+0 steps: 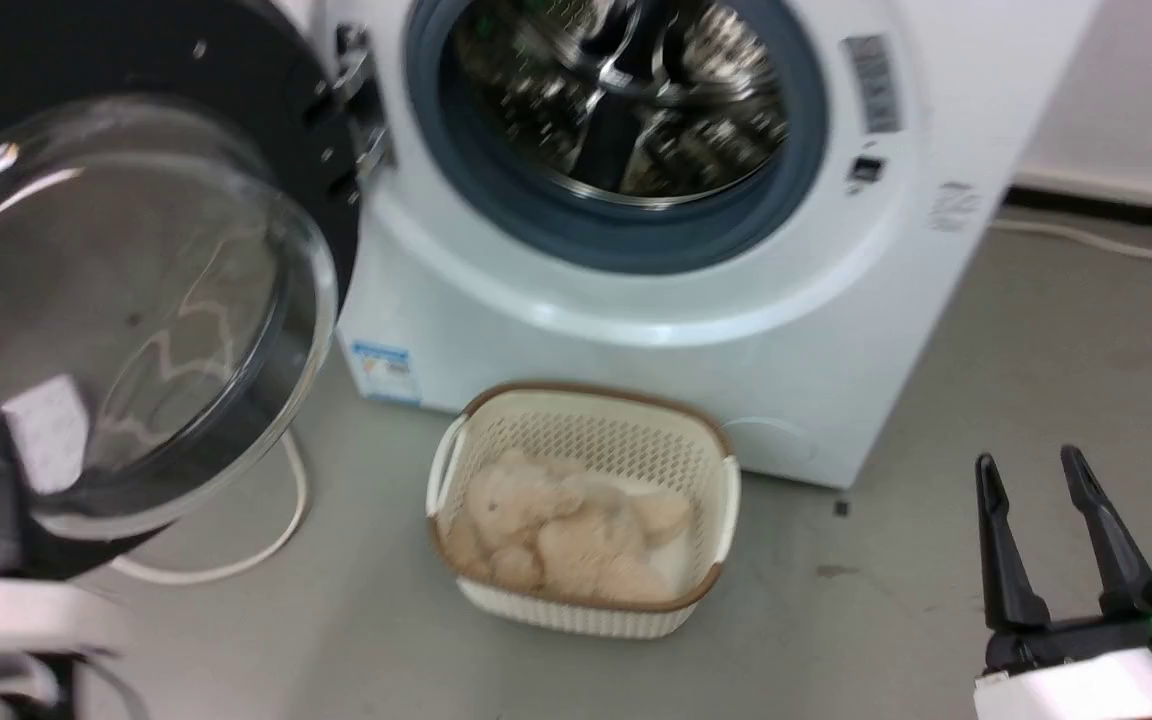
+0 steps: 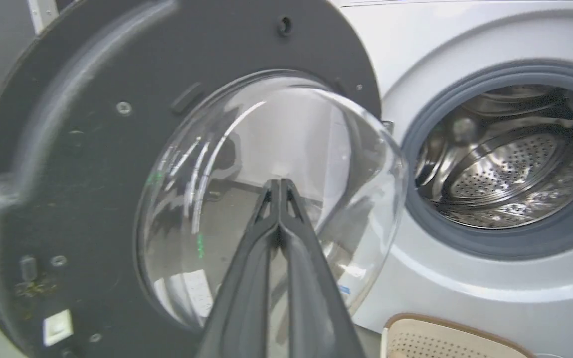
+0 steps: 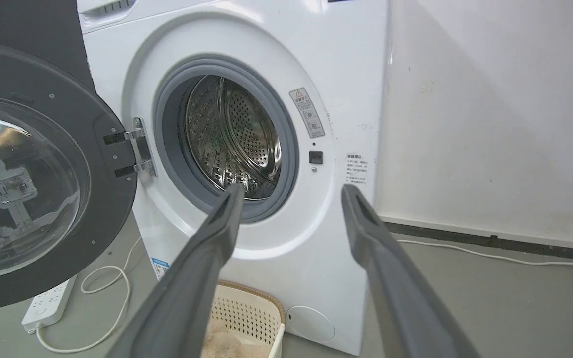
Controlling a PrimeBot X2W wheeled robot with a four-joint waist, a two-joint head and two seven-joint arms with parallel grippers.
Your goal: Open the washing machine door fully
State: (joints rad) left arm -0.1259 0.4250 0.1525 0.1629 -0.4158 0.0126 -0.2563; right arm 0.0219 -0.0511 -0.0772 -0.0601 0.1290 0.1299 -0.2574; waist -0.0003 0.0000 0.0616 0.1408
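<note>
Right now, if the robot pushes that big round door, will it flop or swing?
It probably swings stiffly: the washing machine door hangs on a metal hinge. Its glass window looks smooth, so the left end effector might slip.

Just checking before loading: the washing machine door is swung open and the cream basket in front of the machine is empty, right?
Not empty. The head view shows a beige plush toy lying in the cream basket. The washing machine door is indeed swung open.

Warning-triangle sticker (image 3: 307, 113) on washing machine (image 3: 351, 49) front; txt too small to read.
</note>
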